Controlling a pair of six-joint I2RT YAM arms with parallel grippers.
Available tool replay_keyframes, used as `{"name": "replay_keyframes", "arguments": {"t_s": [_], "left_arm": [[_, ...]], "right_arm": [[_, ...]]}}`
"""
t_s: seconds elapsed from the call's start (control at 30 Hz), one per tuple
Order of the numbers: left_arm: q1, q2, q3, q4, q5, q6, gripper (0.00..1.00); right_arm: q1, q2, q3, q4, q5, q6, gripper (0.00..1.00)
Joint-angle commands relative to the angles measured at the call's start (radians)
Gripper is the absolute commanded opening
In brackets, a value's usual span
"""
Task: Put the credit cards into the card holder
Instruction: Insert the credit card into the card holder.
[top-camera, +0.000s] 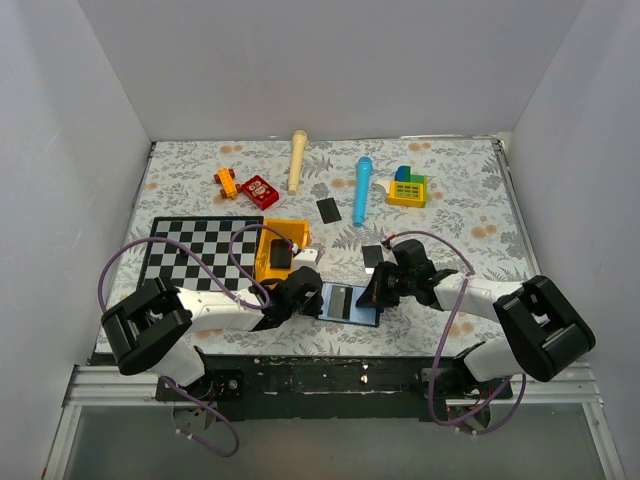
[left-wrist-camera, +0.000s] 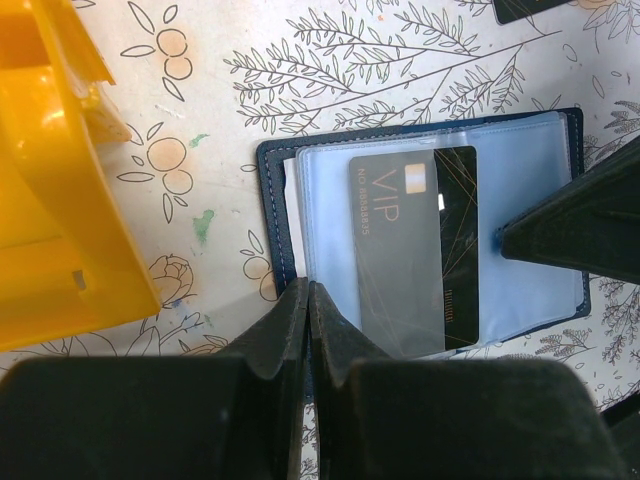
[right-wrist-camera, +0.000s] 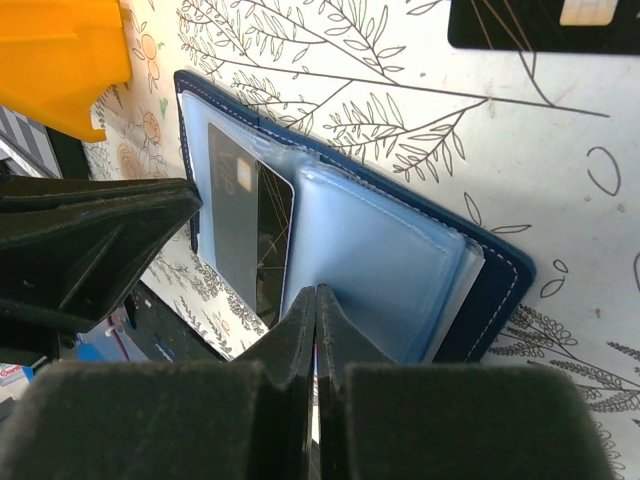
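The navy card holder (top-camera: 366, 316) lies open near the table's front edge, its light blue clear pockets facing up. One black credit card (left-wrist-camera: 415, 240) marked VIP sits in its left-hand pocket, partly under clear plastic; it also shows in the right wrist view (right-wrist-camera: 240, 230). A second black card (top-camera: 372, 256) lies just behind the holder and shows in the right wrist view (right-wrist-camera: 540, 25). A third black card (top-camera: 328, 210) lies farther back. My left gripper (left-wrist-camera: 308, 290) is shut, its tips on the holder's (left-wrist-camera: 270, 220) left edge. My right gripper (right-wrist-camera: 315, 295) is shut, its tips on the blue pocket pages (right-wrist-camera: 380, 260).
A yellow bin (top-camera: 292, 235) stands just left of the holder, beside a checkerboard (top-camera: 195, 255). At the back lie a blue cylinder (top-camera: 362, 190), a cream stick (top-camera: 297, 160), a yellow-green toy block (top-camera: 408, 187), a red item (top-camera: 260, 192) and an orange piece (top-camera: 226, 182).
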Motion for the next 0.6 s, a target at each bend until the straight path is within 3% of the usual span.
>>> {"name": "replay_keyframes", "arguments": {"t_s": [0.0, 0.57], "left_arm": [[-0.005, -0.010, -0.009, -0.035, 0.006, 0.013, 0.00], [-0.005, -0.014, -0.016, -0.036, 0.003, 0.009, 0.00]], "right_arm": [[0.007, 0.027, 0.041, 0.034, -0.001, -0.006, 0.01], [0.070, 0.136, 0.097, 0.071, -0.003, 0.011, 0.01]]}}
